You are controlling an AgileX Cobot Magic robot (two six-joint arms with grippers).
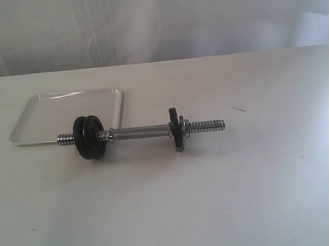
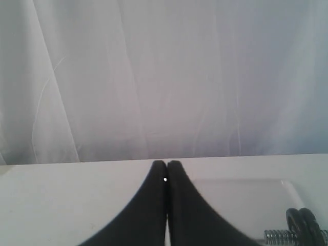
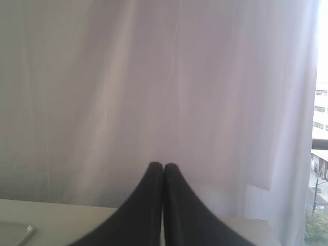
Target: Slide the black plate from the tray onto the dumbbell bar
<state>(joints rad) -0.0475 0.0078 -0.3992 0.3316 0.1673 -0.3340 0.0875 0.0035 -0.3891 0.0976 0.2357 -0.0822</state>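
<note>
The left gripper [image 2: 166, 165] has its two black fingers pressed tip to tip with nothing between them. The right gripper [image 3: 163, 166] is the same, closed on empty air. I only see them on the wrist cameras; neither arm shows in the exterior view. Both point toward the pale white curtain [image 3: 154, 77] behind the table.

On the flat white tabletop [image 1: 229, 198] lies the short chrome steel dumbbell bar [image 1: 139, 132], stretched left to right in the exterior view, with coarse thread bare at both ends. The small round matte-black weight plate [image 1: 84, 136] is threaded on the bar's left end. It stands on edge, pressed face to face against a second black disc [image 1: 97, 138] just inboard of it. A small silver collar nut [image 1: 110, 136] sits against the inner side of that pair. Toward the right end is a thinner black plate with an angular rim [image 1: 175, 129], also on edge, with another silver nut [image 1: 183, 125] tight against its outer face.

The shallow white rectangular tray with rounded corners and a low lip [image 1: 35, 98] lies behind and to the left of the bar. The bar's left threaded tip crosses the tray's near lip, and the plate pair stands by the tray's near right corner. I cannot tell whether the metal touches the lip. The left wrist camera shows the same tray [image 2: 246, 187] beyond the fingertips, with the plate pair [image 2: 302, 221] at its edge.
</note>
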